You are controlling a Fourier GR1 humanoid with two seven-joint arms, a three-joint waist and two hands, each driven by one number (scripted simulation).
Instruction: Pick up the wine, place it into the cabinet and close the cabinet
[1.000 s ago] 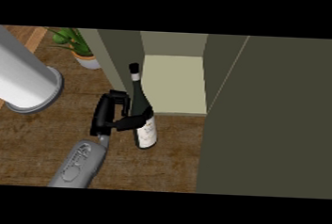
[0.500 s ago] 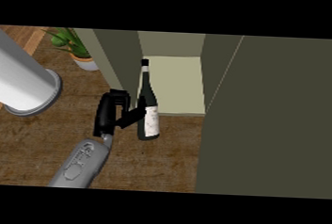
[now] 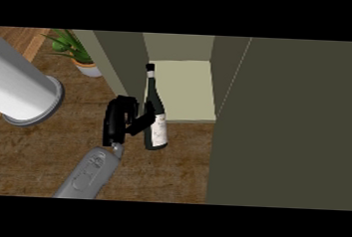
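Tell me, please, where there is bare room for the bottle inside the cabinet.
The pale cabinet floor lies bare to the right of the wine bottle, up to the inner wall. It is crowded at the left edge, where the bottle stands close beside the cabinet's side panel.

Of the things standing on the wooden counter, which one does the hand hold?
None; the dark wine bottle with the pale label is at the cabinet opening. The hand curls beside it; the potted plant and the white cylinder stand apart, untouched.

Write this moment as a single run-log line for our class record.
stage: grasp wine bottle | left hand: empty, beside wine bottle | bottle: upright, at open cabinet front | right hand: not in view | door: open
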